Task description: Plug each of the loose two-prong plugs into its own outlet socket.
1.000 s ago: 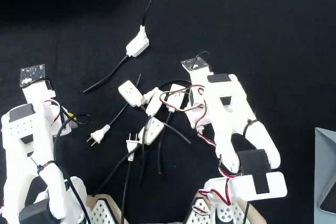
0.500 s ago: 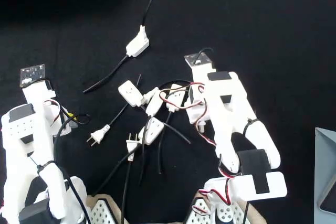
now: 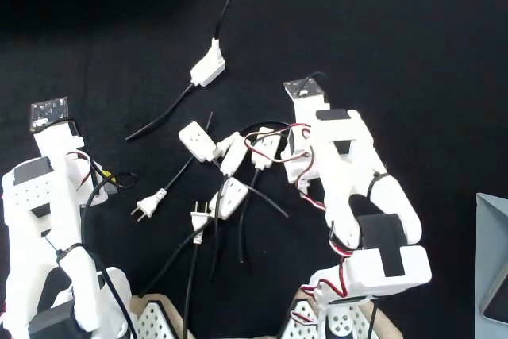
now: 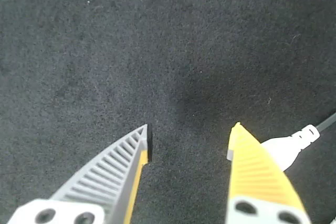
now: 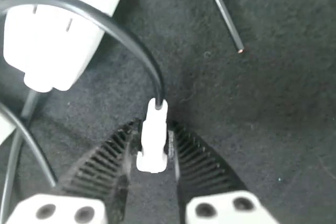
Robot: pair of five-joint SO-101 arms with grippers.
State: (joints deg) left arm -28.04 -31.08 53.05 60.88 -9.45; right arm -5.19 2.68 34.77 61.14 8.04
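Although the right claw (image 5: 154, 128) is clamped on one small white plug (image 5: 153, 148), most of the task looks left to do on the black table (image 3: 444, 77). From above, a cluster of white sockets and plugs with black cords lies just ahead of and beside the right claw, well apart from the left claw (image 4: 191, 126). Farthest beyond the right claw sits a lone white piece (image 3: 208, 67) with a cord leaving each end. It may be a plug already seated in its socket, but that cannot be told for sure. Between the two arms, the first loose plug (image 3: 151, 204) lies nearer the left arm and the second loose plug (image 3: 198, 213) nearer the right, both with bare prongs showing. Whether any pair inside the cluster is joined cannot be told.

From the right wrist, the nearest socket (image 5: 55, 27) is a rounded white block with two narrow slots, lying a little beyond the claw tips. The gripped plug is slim and white, pinched by its sides between dark ribbed fingers (image 5: 100, 166). Its black cord (image 5: 123, 30) arcs from its far end across the socket. Its prongs are hidden.

The left claw hangs open over bare cloth, holding nothing. A white plug end (image 4: 287, 148) lies just beside its yellow finger (image 4: 257, 171).
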